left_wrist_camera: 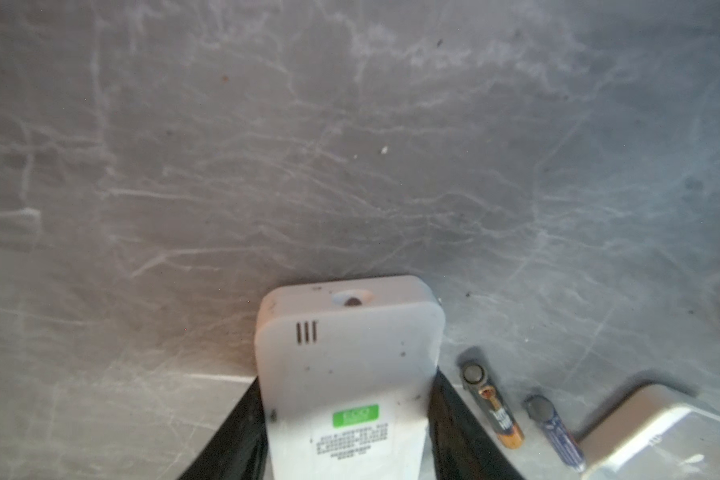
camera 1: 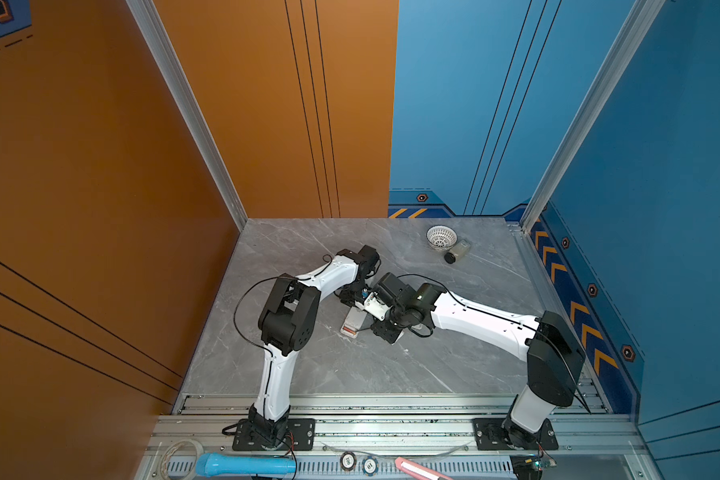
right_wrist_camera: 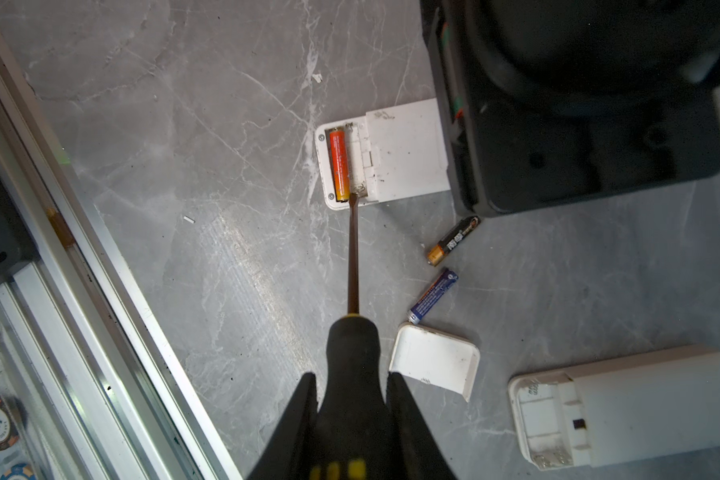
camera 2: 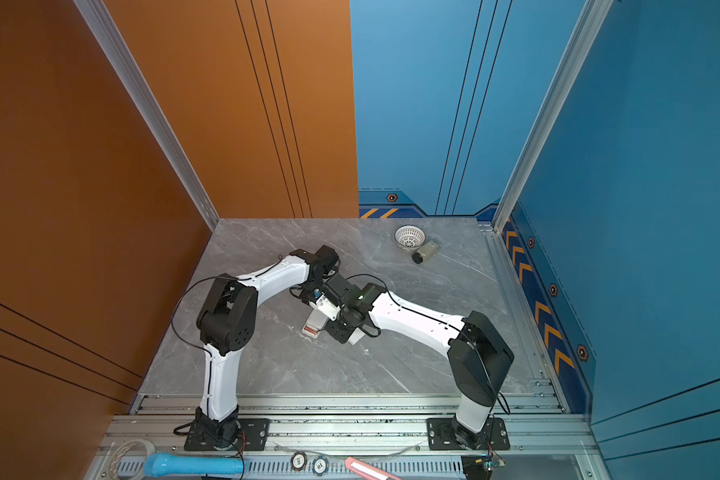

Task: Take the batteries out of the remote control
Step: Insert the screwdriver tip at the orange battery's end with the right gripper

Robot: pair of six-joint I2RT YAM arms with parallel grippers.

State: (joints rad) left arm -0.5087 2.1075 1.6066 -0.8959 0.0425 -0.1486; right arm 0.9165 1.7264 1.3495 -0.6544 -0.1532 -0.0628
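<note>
Clamping a black-and-yellow-handled screwdriver (right_wrist_camera: 352, 345) in the right gripper (right_wrist_camera: 351, 386), we are holding its tip beside the near end of the orange-red cylindrical battery (right_wrist_camera: 338, 164).

I count three batteries in sight: one orange-red battery (right_wrist_camera: 338, 164), one black-and-gold battery (right_wrist_camera: 454, 240) and one blue battery (right_wrist_camera: 433, 296). I make it two remotes, a remote control (right_wrist_camera: 406, 151) and a second remote control (right_wrist_camera: 649, 411), plus one loose white cover (right_wrist_camera: 433, 361) and one screwdriver (right_wrist_camera: 353, 257). Further out on the desk (camera 1: 350, 365) I see one white basket (camera 1: 441, 237) and one small bottle (camera 1: 458, 250), and along the front rail (camera 1: 391, 428) two poker chips, a dark-rimmed chip (camera 1: 348, 460) and a blue chip (camera 1: 369, 465), one blue tube (camera 1: 242, 464) and one roll of tape (camera 1: 182, 442)
</note>
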